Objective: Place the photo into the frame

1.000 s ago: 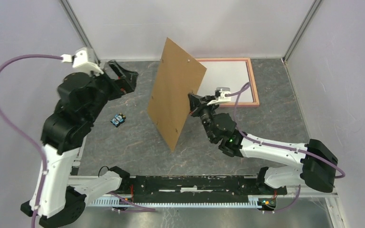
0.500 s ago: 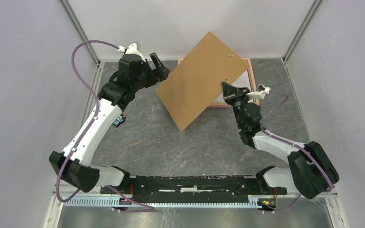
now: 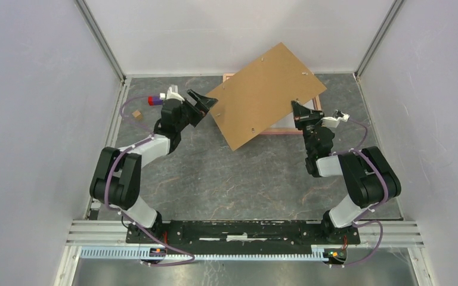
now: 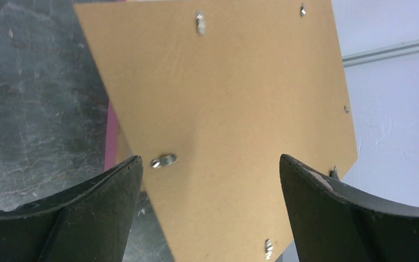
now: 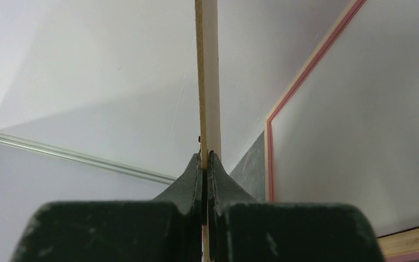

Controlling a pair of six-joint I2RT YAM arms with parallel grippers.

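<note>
My right gripper point(image 3: 299, 111) is shut on the right edge of the plain brown backing board point(image 3: 265, 95) and holds it tilted over the salmon-pink frame point(image 3: 287, 130), which lies flat at the back. The right wrist view shows the jaws point(image 5: 204, 158) pinching the board's thin edge point(image 5: 207, 71), with the frame's pink rim point(image 5: 305, 71) around a white surface point(image 5: 371, 120). I cannot tell whether that surface is the photo's back; no printed side shows. My left gripper point(image 3: 206, 102) is open at the board's left corner, its jaws wide before the board point(image 4: 229, 98).
A small red and blue piece point(image 3: 154, 100) and a small brown cube point(image 3: 136, 113) lie at the back left. Metal turn clips point(image 4: 163, 161) dot the board. Pale walls and metal corner posts point(image 3: 101, 39) close in the back and sides.
The board has gone from standing upright mid-table to tilting low over the frame at the back. Both grippers have moved right and down; the left gripper has come down to the board's left corner.
</note>
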